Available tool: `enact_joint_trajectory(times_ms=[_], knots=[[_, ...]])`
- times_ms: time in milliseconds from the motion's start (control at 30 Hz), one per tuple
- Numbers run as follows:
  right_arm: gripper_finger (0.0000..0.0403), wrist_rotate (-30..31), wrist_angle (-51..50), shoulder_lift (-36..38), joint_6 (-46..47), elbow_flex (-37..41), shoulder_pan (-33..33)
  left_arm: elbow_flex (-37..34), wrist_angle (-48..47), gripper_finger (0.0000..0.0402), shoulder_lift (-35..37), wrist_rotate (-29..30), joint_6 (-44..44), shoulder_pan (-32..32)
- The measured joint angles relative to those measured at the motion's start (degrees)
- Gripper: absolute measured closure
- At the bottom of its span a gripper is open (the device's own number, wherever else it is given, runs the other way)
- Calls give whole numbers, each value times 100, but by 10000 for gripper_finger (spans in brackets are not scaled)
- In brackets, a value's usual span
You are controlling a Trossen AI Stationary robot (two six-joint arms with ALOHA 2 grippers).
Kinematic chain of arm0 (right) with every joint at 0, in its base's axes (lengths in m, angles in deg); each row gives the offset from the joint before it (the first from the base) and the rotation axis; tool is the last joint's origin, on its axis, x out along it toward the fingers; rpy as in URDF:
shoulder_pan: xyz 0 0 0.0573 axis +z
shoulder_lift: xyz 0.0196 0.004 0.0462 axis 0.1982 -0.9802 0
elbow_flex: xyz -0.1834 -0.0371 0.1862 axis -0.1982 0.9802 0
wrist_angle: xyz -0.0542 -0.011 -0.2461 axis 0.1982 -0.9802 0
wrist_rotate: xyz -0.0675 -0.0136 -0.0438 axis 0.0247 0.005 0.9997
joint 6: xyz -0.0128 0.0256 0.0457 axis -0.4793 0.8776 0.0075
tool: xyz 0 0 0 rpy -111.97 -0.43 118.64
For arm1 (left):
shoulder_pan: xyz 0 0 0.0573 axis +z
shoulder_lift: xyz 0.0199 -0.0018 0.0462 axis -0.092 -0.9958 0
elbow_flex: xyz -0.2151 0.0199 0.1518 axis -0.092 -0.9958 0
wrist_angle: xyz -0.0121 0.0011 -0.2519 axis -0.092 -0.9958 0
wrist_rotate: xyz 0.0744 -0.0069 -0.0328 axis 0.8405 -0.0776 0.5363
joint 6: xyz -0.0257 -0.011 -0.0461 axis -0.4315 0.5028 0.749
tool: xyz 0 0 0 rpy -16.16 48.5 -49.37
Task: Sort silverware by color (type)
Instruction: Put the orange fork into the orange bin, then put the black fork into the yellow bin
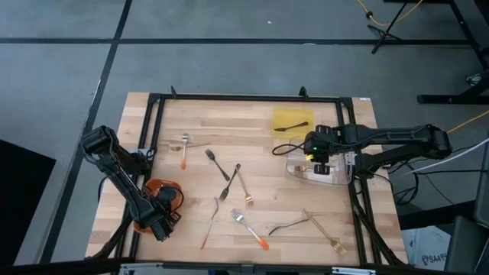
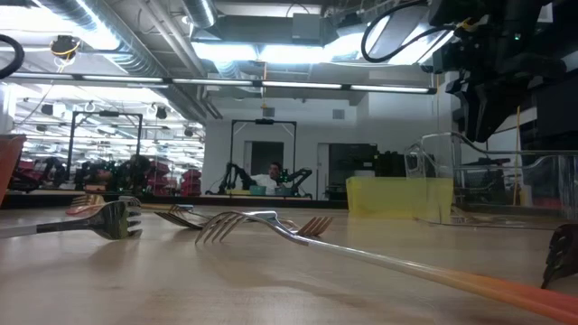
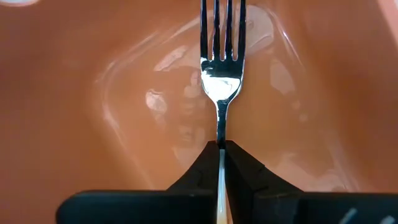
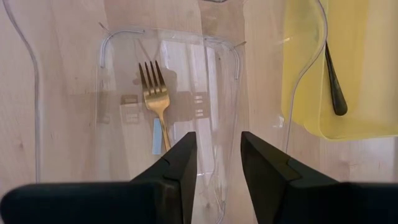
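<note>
My left gripper (image 3: 221, 152) is shut on a silver fork (image 3: 221, 81) inside the orange tray (image 3: 93, 74), which sits at the table's near left (image 1: 145, 200). My right gripper (image 4: 217, 155) hangs open above the clear tray (image 4: 68, 74) at the table's right (image 1: 336, 177), touching nothing. A gold fork (image 4: 155, 96) lies flat on the clear tray's bottom. A dark utensil (image 4: 333, 74) lies in the yellow tray (image 1: 292, 121). Several more orange-handled, dark and gold forks lie flat on the table's middle (image 1: 231, 182). My left gripper pinches the silver fork between its two fingers (image 3: 199, 171) at the neck (image 3: 220, 134), just behind the head. The fork lies along the fingers with its tines (image 3: 221, 28) pointing ahead into the orange tray. The handle runs back between the fingers, in plain sight.
Loose on the wood are orange-handled forks (image 1: 184, 149) (image 1: 250, 229) (image 1: 210, 223), dark forks (image 1: 216, 163) (image 1: 289, 225), and gold ones (image 1: 244, 186) (image 1: 325, 231). A black frame (image 1: 244, 98) borders the table. The yellow tray stands just beyond the clear one.
</note>
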Motion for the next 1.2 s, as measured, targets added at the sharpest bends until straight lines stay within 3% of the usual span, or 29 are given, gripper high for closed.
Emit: enact_joint_trajectory(times_ms=[267,600,800,1200], knots=[[288,0,0,0,0,0,1,-4,2,395,0,0,0,1],[287,0,0,0,-2,0,0,-4,-13,338,0,1,0,1],[287,0,0,0,-2,-1,2,62,-114,331,0,-127,-1,1],[288,-4,-94,0,-2,-86,1,1587,-1657,331,2,-237,-670,4]])
